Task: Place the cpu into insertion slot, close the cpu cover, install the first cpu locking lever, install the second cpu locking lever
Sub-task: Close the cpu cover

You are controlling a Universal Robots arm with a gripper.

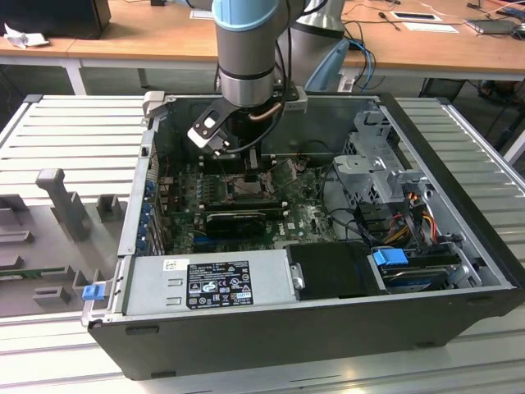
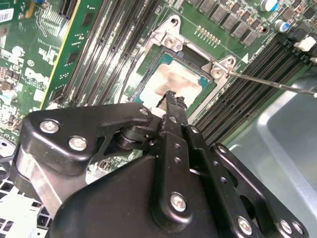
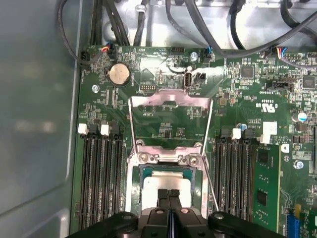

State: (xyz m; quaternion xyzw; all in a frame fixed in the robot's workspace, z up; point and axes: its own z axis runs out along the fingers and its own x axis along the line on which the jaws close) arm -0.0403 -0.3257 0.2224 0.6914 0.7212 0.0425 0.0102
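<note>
Hovering over cpu (image 3: 166, 179) in insertion slot (image 3: 133, 184), claw (image 3: 170, 192) pinched closed, empty; first wrist view shows cpu cover (image 3: 171, 98) raised.

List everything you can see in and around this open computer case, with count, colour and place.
computer case: one, black, open, on the slatted metal table
motherboard: one, green, on the case floor
power supply: one, silver-grey, along the case's near wall in the exterior view
cpu: one, tan-silver, lying in the insertion slot
cpu cover: one, silver, swung open beside the slot
locking lever: one seen, thin silver wire, slanting away from a slot corner
memory slots: several, black, on both sides of the slot
coin battery: one, silver, on the motherboard beyond the cover
arm: one, grey and light blue, reaching into the case
hand: one, black, fingers shut, tips over the cpu
</note>
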